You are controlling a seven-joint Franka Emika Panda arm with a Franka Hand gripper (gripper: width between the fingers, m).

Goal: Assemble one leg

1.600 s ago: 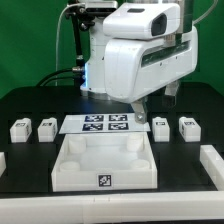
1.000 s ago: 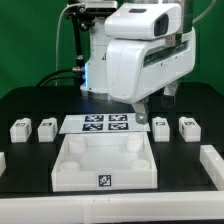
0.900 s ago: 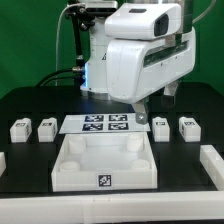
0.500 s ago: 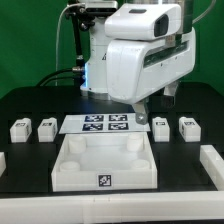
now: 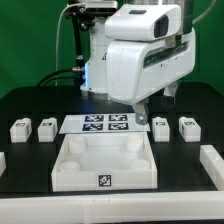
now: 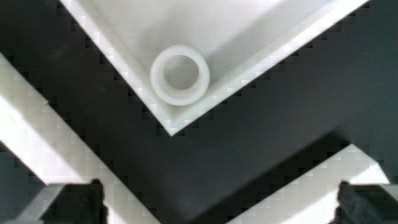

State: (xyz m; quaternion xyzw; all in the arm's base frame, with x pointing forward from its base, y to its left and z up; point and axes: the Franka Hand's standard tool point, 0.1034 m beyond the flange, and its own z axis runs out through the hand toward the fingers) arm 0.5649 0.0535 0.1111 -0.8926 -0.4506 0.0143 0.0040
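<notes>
Four white legs stand on the black table: two at the exterior view's left [image 5: 20, 128] [image 5: 47, 127] and two at its right [image 5: 161, 127] [image 5: 189, 126]. The large white tray-like piece [image 5: 68, 171] lies at the front centre. My gripper [image 5: 155, 104] hangs above the table by the tray's front right corner, touching nothing. In the wrist view the gripper [image 6: 214, 205] is open and empty, its dark fingertips [image 6: 63, 205] wide apart. Below it lies a corner of the tray [image 6: 267, 40] with a round socket [image 6: 180, 75].
The marker board [image 5: 105, 124] lies flat behind the tray, between the two pairs of legs. White bars sit at the table's edges at the exterior view's left [image 5: 3, 160] and right [image 5: 212, 160]. The arm's white body [image 5: 135, 55] looms over the back.
</notes>
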